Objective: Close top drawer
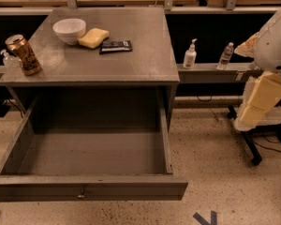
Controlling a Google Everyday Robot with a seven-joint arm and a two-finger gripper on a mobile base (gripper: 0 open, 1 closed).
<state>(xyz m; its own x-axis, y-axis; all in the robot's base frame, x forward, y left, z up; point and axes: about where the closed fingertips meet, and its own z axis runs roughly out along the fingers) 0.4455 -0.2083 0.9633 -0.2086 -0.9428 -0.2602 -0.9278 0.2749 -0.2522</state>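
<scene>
The top drawer (89, 189) is pulled all the way out of the grey cabinet, towards the camera. Its long flat front has a small metal knob (81, 194) in the middle, and its plain grey interior (91, 151) holds nothing. My arm with the gripper (258, 102) hangs at the right edge of the camera view, white above and cream below. It is well to the right of the drawer, above the floor, and touches nothing. The lower drawers are hidden under the open one.
On the cabinet top (145, 55) stand a white bowl (69, 30), a yellow sponge (93, 37), a dark packet (115, 46) and a can (23, 54) at the left edge. Two bottles (190, 54) stand on a ledge to the right. A black stand base (248, 144) is on the speckled floor.
</scene>
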